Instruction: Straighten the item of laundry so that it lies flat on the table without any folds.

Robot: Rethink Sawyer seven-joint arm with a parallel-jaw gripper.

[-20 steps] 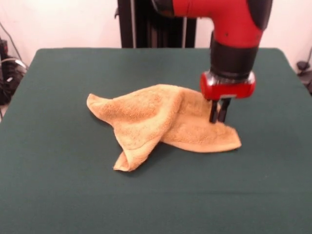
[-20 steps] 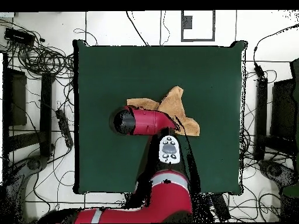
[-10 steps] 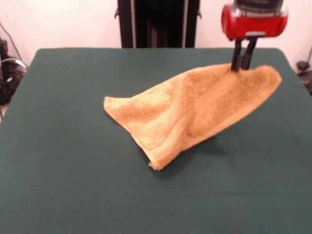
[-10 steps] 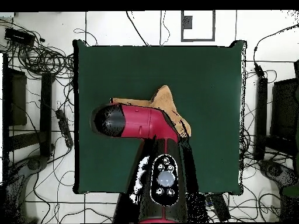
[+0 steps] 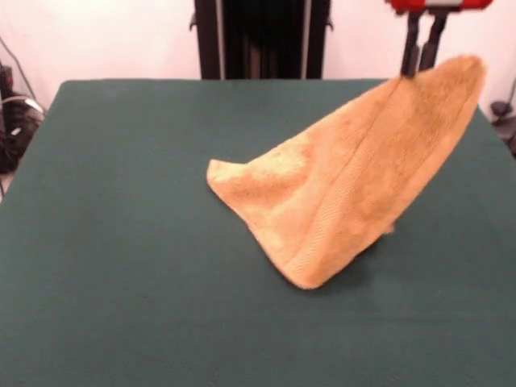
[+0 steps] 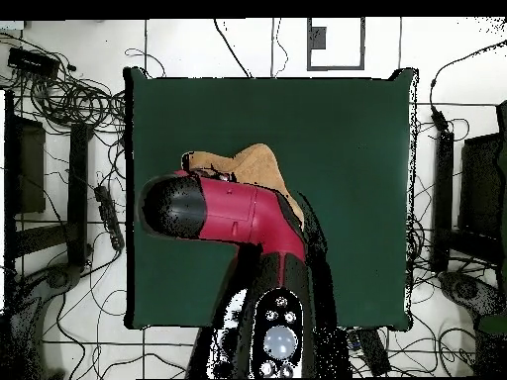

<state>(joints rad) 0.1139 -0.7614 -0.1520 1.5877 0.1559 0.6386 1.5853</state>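
The orange-tan towel [image 5: 355,185] hangs from my gripper [image 5: 421,71] at the upper right of the front view, stretched in a slanted sheet. Its lower corner and left end still rest on the dark green table [image 5: 121,242]. My gripper is shut on the towel's upper edge, with the dark fingers [image 5: 411,52] close together. In the overhead view the red arm [image 6: 233,213] covers most of the towel [image 6: 253,163], and the gripper itself is hidden under the arm.
The robot's black pedestal [image 5: 258,40] stands behind the table's far edge. Cables and black equipment [image 6: 69,109] lie on the floor around the table. A cable bundle [image 5: 12,121] shows at the front view's left edge.
My gripper shut on the towel has risen and moved toward the front view's right, lifting most of the towel off the table and dragging its left end along.
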